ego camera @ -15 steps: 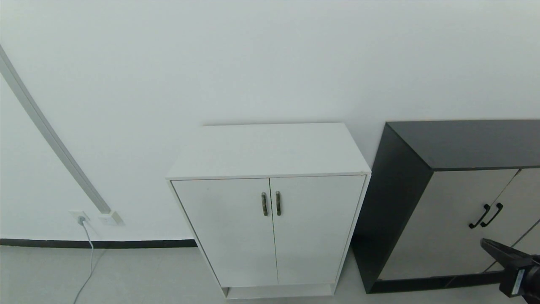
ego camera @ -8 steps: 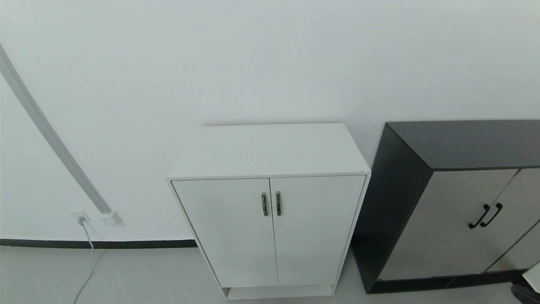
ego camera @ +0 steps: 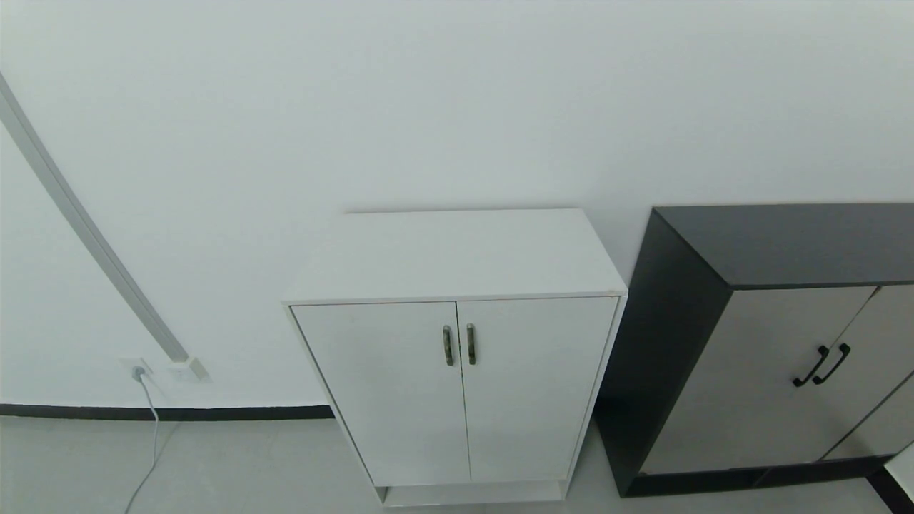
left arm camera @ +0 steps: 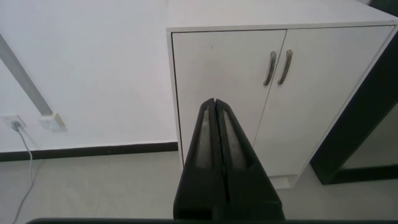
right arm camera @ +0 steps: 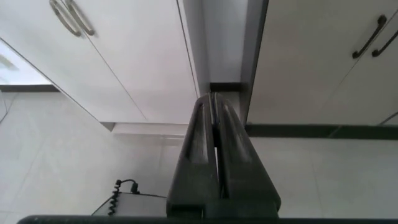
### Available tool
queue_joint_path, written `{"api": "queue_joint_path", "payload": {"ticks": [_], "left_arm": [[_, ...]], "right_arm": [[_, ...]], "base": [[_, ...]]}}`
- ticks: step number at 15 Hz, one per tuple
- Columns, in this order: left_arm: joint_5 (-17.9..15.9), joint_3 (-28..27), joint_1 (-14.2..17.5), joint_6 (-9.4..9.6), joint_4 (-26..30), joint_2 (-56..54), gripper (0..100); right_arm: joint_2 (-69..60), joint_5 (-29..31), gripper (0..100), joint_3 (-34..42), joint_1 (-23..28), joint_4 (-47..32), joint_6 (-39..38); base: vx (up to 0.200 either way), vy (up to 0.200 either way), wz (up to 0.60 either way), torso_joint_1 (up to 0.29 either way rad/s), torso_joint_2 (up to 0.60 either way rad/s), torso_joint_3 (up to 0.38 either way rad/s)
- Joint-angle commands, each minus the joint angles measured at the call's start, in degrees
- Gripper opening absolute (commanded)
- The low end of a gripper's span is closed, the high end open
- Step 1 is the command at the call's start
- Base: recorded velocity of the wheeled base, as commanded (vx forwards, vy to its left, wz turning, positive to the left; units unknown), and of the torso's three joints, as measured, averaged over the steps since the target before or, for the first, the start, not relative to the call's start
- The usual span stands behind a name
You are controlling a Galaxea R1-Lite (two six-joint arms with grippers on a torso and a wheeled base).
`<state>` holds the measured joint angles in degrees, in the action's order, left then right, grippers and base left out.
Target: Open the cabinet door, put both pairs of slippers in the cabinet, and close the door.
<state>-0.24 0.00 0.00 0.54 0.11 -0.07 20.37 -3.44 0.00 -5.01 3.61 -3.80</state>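
Cabinet [ego camera: 457, 385] doors shut | handles [ego camera: 458, 344] upright, frame centre, ahead of my left jaws | left and right jaws clenched, empty | left better aligned, I judge.

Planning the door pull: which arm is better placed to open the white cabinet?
Probably left. The left end effector, shut, faces the white cabinet and its handles; the right end effector points low at the gap beside the dark cabinet.

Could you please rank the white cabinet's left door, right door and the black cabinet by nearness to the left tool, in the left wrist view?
1. left door, straight ahead of the left tool.
2. right door, beside it.
3. black cabinet, beyond the right door.
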Motion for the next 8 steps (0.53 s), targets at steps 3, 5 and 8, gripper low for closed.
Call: {"api": "queue_joint_path", "payload": {"ticks": [3,5,8], "left_arm": [[0.0,0.0,0.0,-0.01,0.0,0.1,0],[0.0,0.0,0.0,-0.01,0.0,0.1,0],[0.1,0.0,0.0,-0.10,0.0,0.1,0]], "right_arm": [[-6.4,0.3,0,-0.4,-1.2,-2.0,0.4],[-10.1,1.2,0,0.0,-1.0,-2.5,6.8],[-11.9,1.7,0,0.0,-1.5,-3.4,7.2]], "base": [[0.000,0.000,0.00,0.000,0.00,0.000],[0.000,0.000,0.00,0.000,0.00,0.000],[0.000,0.000,0.00,0.000,0.00,0.000]]}}
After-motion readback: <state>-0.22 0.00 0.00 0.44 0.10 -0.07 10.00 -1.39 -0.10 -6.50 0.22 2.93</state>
